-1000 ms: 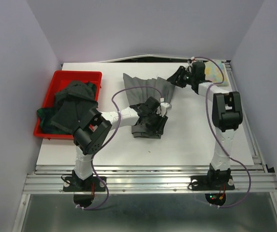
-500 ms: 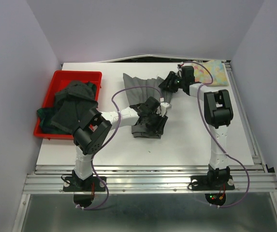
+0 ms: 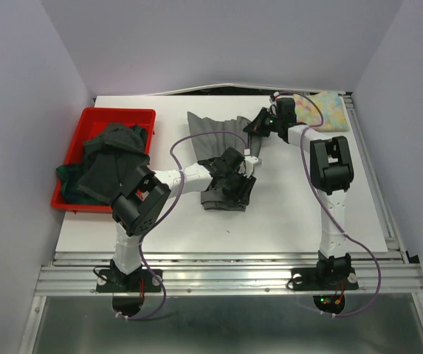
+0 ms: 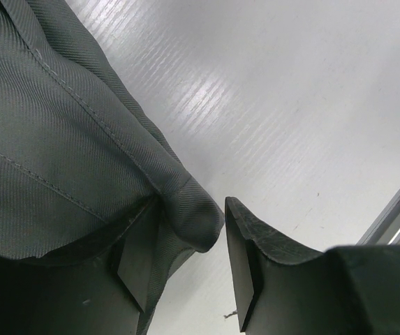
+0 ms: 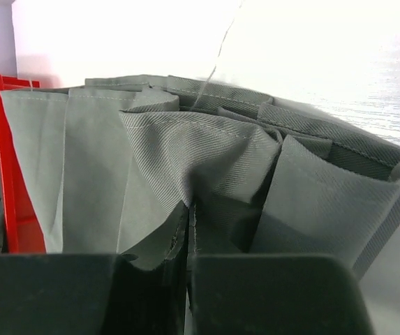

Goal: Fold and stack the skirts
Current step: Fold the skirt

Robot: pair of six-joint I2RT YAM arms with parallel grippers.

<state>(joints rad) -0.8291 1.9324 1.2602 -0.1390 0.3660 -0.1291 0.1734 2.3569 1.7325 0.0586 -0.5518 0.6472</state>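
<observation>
Top view: the grey skirt (image 3: 215, 133) lies fanned out in the middle of the bench (image 3: 292, 214), its near end bunched under the left gripper (image 3: 233, 177) and its far right corner under the right gripper (image 3: 257, 127). The pastel skirt (image 3: 328, 110) lies folded at the far right corner. The dark skirts (image 3: 111, 158) are heaped in the red bin (image 3: 119, 111) at the left edge. Judged progress: one skirt set down, one in folding, the rest not started. The near half and right side of the bench offer open room. Left wrist view: the jaws stand partly apart, with a hem fold between them that touches one finger only and is not clamped. The bench's metal rail is close by. Right wrist view: the jaws are pressed together on a pleat edge, and the red bin wall shows at the left.
</observation>
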